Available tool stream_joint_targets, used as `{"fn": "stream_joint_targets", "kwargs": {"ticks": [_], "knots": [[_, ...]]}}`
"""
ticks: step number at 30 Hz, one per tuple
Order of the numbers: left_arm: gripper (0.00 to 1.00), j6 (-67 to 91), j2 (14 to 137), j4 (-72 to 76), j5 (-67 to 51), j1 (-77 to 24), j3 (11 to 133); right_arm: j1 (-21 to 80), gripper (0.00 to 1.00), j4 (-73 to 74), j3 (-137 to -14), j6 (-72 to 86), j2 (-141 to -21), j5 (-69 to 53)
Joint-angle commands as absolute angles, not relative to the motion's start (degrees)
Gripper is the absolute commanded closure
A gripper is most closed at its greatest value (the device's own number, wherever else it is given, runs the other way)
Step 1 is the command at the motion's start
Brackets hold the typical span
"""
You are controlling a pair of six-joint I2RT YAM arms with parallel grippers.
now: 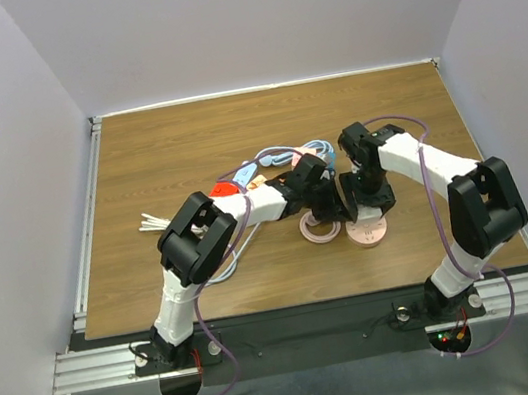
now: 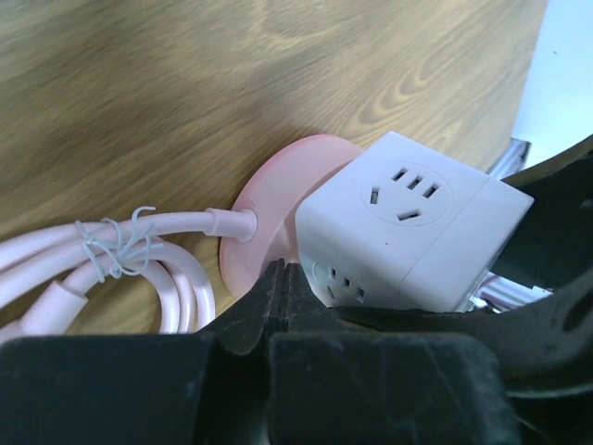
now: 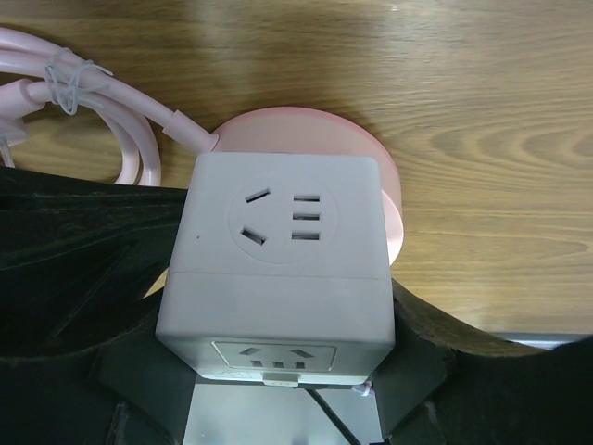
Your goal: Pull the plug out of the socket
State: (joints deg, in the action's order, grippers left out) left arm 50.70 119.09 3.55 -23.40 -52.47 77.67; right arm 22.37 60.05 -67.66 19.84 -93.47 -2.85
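Note:
A white cube socket point(image 3: 278, 250) sits against a round pink plug base point(image 3: 306, 130), whose pink cable point(image 3: 130, 102) leads off to the left. My right gripper point(image 3: 278, 311) is shut on the cube, one finger on each side. In the left wrist view the cube point(image 2: 417, 232) and pink base point(image 2: 269, 209) lie just beyond my left gripper point(image 2: 281, 271). Its jaws are pressed together, with the tips touching the cube's lower left edge by the base. From above, both grippers point(image 1: 325, 210) point(image 1: 364, 201) meet over the pink base point(image 1: 368, 233), and the cube is partly hidden.
The tied pink cable coil point(image 1: 318, 230) lies left of the base, under my left wrist. A blue cable point(image 1: 315, 148), a red object point(image 1: 225, 189) and white sticks point(image 1: 153, 221) lie behind and to the left. The table's near edge point(image 1: 302, 303) is close by.

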Motion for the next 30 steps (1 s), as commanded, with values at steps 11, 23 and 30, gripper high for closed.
{"fn": "stream_joint_targets", "kwargs": {"ticks": [11,23,30], "knots": [[1.00,45.70,132.27,-2.28,-19.86,-55.99,78.40,24.87,1.00,58.97,-77.34,23.91,-87.28,-14.68],[1.00,45.09,131.58,-3.86,-18.20,-55.99,78.66,24.96,1.00,65.47,-82.44,24.44,-87.45,-5.29],[1.00,46.40,115.42,-2.64,-11.96,-52.30,73.57,24.79,1.00,66.62,-78.14,27.85,-83.41,4.56]]}}
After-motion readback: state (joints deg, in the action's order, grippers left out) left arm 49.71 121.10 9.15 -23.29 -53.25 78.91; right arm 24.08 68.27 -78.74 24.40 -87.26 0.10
